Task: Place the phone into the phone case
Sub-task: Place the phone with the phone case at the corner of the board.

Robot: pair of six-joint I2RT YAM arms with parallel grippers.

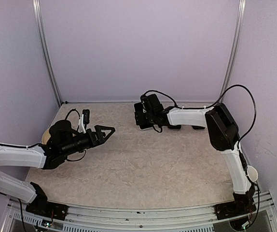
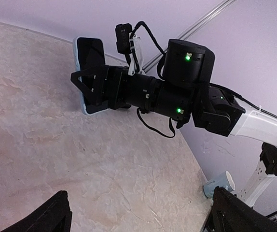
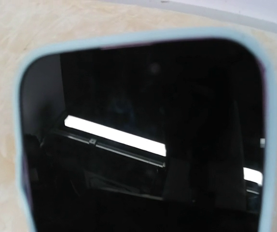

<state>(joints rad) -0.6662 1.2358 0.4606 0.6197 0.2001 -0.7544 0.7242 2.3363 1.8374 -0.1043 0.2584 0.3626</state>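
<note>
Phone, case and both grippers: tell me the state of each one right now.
phone: held upright in the right gripper, screen dark.
phone case: light blue rim wraps the phone's visible edges, looks fitted.
left gripper: open, empty, above the table.
right gripper: low over the table, at the phone, jaw opening unclear.
</note>
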